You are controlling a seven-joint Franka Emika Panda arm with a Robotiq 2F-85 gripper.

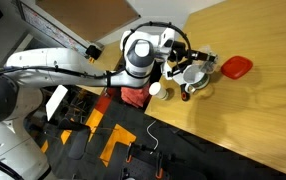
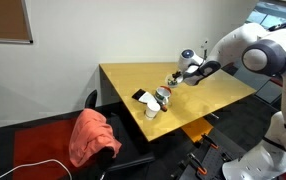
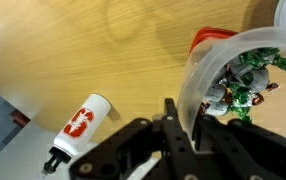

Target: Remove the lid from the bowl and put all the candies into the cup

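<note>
My gripper [image 3: 188, 112] is shut on the rim of a translucent white round vessel [image 3: 233, 50]. Several candies [image 3: 245, 78] in green and silver wrappers lie inside it. The red lid [image 3: 207, 38] is just beyond the vessel in the wrist view, mostly hidden behind it. In an exterior view the red lid [image 1: 236, 66] sits on the wooden table beside my gripper [image 1: 207, 57] and the white vessel [image 1: 194, 78]. In an exterior view my gripper [image 2: 186, 70] is over the far part of the table. The vessel is off the table.
A white bottle with red print [image 3: 81, 125] stands upright on the wooden table [image 3: 73, 50]. Near the table's edge stand a white object [image 2: 153, 108] and a small black item [image 2: 141, 96]. A chair with a red cloth [image 2: 91, 135] is below.
</note>
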